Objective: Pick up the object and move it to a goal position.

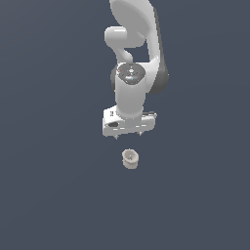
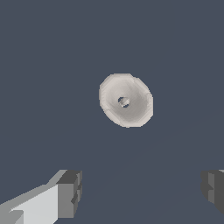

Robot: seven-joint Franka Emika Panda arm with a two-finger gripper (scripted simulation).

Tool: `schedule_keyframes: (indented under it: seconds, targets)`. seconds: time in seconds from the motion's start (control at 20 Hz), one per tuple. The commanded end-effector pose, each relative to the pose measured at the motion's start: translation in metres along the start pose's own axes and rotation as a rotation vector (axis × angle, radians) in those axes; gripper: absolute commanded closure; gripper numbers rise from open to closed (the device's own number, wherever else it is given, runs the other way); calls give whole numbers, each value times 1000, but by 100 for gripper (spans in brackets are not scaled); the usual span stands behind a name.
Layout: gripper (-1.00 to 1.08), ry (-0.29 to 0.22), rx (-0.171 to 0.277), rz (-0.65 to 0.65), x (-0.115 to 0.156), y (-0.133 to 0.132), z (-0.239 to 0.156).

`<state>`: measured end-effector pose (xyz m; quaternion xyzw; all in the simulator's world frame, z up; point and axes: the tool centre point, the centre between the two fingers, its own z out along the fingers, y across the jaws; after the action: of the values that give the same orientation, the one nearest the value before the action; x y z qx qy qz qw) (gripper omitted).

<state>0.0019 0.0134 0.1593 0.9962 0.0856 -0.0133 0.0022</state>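
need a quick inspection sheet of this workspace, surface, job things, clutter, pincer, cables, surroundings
surface: plain dark blue-grey floor, flat, unmarked
job's things: one pale beige spool standing on end, hollow rim up, lying free
clutter: nothing seen
pincer: white pincer hangs above the spool, apart from it, fingers spread wide in the wrist view, nothing held
cables: nothing seen
surroundings: only the white arm against the same dark background; no goal marker seen
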Motion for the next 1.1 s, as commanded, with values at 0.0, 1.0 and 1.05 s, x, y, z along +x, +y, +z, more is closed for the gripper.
schedule_keyframes:
  seconds: [0.0,1.0,1.05]
  targets:
    - [-92,1,-2,-48,4,0,3]
    - [-92,15,-9,-600,45,-1,34]
    - [-92,16,-9,-624,47,-1,36]
